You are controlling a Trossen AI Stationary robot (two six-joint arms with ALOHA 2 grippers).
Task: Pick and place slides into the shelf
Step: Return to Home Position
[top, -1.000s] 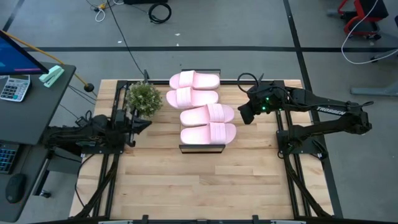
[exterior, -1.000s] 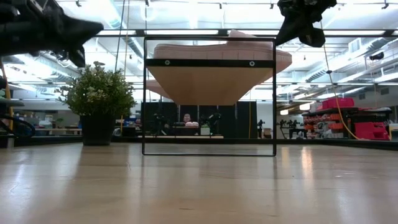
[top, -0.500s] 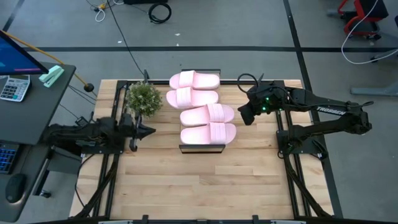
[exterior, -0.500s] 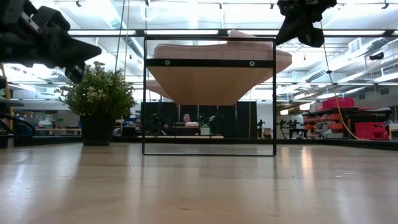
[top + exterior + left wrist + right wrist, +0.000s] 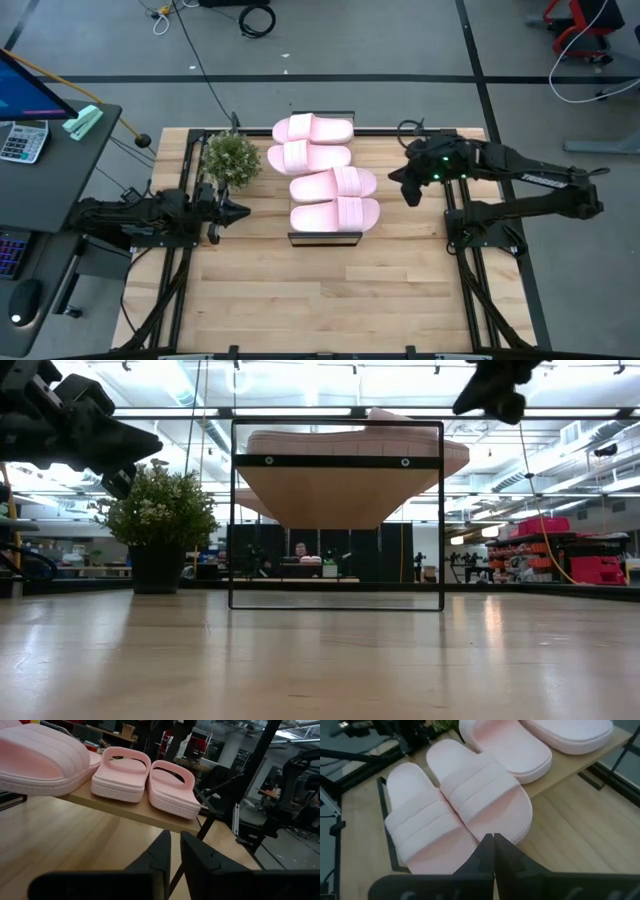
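Near edge of the table is just bare wood. Going back, the left gripper sits low by the left edge, pointing at the shelf. Its fingers are nearly together w/ only a thin slit & nothing in them. The right gripper hangs up in the air just off the shelf's right side, fingers pressed together, also w/ nothing. The shelf stands mid-table, closer to the far edge, & all 4 slides lie in a row on its top board: nearest slide, second slide, third slide, farthest slide. A small potted plant stands nr the far-left corner, near the shelf's left side. So the putting-away looks done, I think, & the step now is prob. going home. Next move needs just the right arm to pull away & fold back to rest w/out bumping the shelf or the potted plant.
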